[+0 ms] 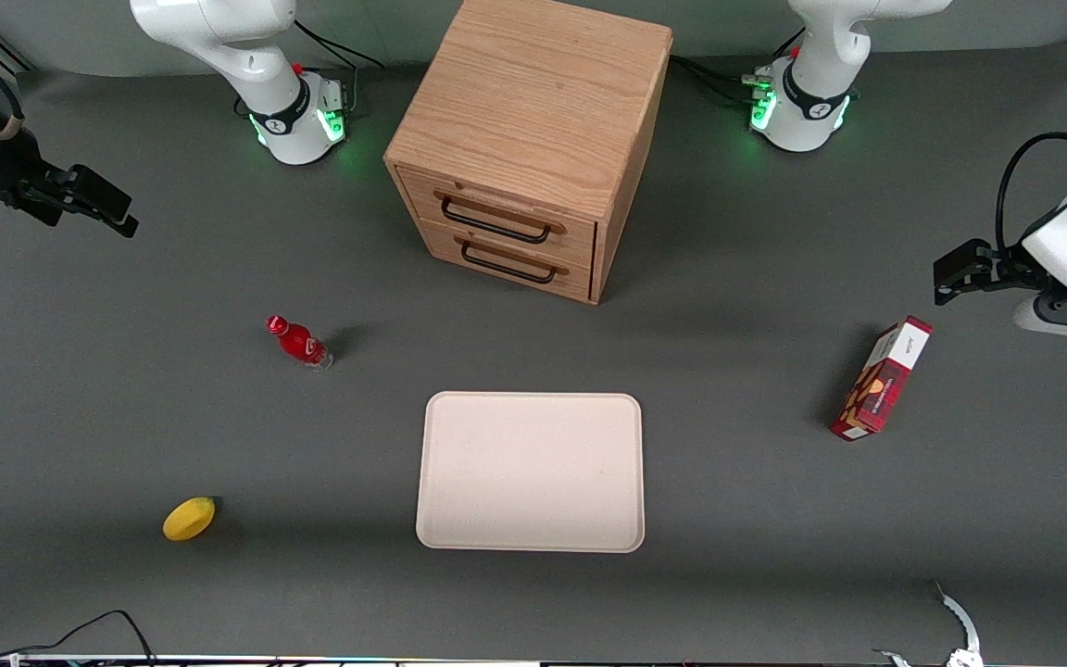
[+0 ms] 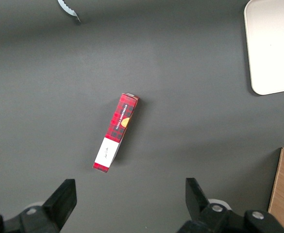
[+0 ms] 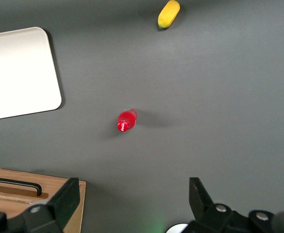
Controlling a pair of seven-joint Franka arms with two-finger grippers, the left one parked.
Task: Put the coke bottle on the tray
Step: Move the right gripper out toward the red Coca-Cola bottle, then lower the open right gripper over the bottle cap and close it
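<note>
We see a wooden cabinet (image 1: 533, 139) mid-table, farther from the front camera than everything else here. It is turned slightly askew, and its two drawers (image 1: 506, 243) are stacked and both shut, each with a black handle (image 1: 496, 222). Toward the parked arm's end of the grey table (image 1: 728, 352) we find a red plaid snack box (image 1: 881, 378) with a white end, on its own and well apart from the cabinet. Toward the working arm's end, nearer the camera, sits a small yellow fruit (image 1: 189, 518). At the near edge, a black cable (image 1: 80, 630) loops in.
</note>
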